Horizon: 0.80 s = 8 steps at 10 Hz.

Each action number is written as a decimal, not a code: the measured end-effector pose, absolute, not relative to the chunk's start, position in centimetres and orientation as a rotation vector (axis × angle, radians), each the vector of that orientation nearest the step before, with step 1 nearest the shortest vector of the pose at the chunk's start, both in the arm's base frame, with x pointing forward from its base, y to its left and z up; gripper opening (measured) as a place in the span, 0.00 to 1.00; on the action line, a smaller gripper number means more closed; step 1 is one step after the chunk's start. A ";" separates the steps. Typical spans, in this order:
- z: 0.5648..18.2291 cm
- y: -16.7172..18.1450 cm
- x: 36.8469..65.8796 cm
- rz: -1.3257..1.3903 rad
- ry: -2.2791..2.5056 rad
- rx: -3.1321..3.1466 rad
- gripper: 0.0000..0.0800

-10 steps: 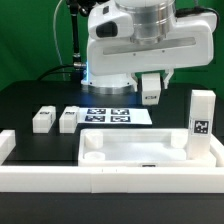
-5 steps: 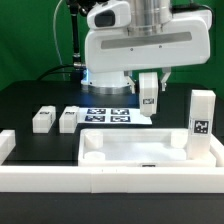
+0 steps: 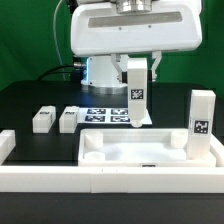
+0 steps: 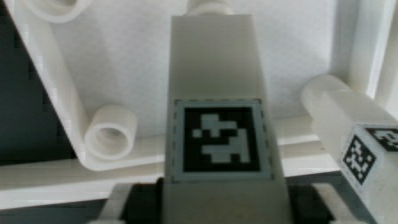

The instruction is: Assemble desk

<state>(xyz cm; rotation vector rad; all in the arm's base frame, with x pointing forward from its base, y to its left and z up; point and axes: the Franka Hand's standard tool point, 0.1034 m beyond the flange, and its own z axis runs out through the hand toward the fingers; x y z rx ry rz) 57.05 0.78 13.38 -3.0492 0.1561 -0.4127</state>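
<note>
My gripper (image 3: 135, 66) is shut on a white desk leg (image 3: 135, 93) and holds it upright, tag facing the exterior camera, just above the back edge of the white tabletop panel (image 3: 150, 152). In the wrist view the held leg (image 4: 222, 100) fills the middle between my fingers (image 4: 139, 200), with the panel's rim and a round socket (image 4: 111, 138) beneath it. A second leg (image 3: 202, 124) stands upright at the panel's right corner in the exterior view and also shows in the wrist view (image 4: 365, 135). Two more legs (image 3: 43, 119) (image 3: 68, 118) lie on the table at the exterior view's left.
The marker board (image 3: 105, 114) lies flat behind the tabletop. Low white border rails run along the front (image 3: 110, 180) and the exterior view's left (image 3: 8, 146). The arm's white body (image 3: 130, 30) hangs over the back of the table.
The gripper has moved toward the exterior view's left and turned the held leg, which now hangs upright with its tag facing the camera. The other parts have not moved.
</note>
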 end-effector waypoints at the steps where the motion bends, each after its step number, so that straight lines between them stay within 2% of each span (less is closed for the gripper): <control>1: 13.8 0.0 57.9 -0.435 0.128 -3.055 0.36; 3: 15.2 -1.8 60.2 -0.438 0.091 -3.056 0.36; 7: 14.6 -1.7 59.9 -0.462 0.087 -3.061 0.36; 8: 14.6 -2.9 60.6 -0.541 0.128 -3.055 0.36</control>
